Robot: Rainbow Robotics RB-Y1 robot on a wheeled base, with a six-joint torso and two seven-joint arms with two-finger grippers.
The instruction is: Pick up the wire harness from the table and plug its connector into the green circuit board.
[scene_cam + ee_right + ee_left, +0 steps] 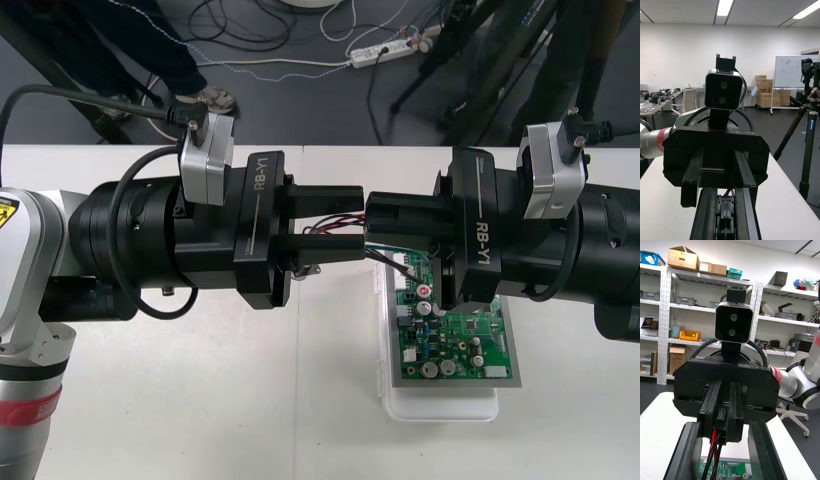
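Right gripper [373, 225]: jaws narrow, clamped on the black plug [720, 415] of the harness [335, 226], held above the green circuit board [455, 340], not inserted. Left gripper [350, 222]: jaws wide, tip to tip with it.

Risk: if the left closes, it may snag wires or skew the plug.

White base [440, 405] holds the board alone.

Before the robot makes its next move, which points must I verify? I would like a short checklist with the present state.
1. Right gripper shut on the plug: ok.
2. Left gripper open: ok.
3. Wires free of the left gripper: cannot tell.
4. Plug seated in the green circuit board: not ok.
5. Plug lined up with its place on the board: cannot tell.
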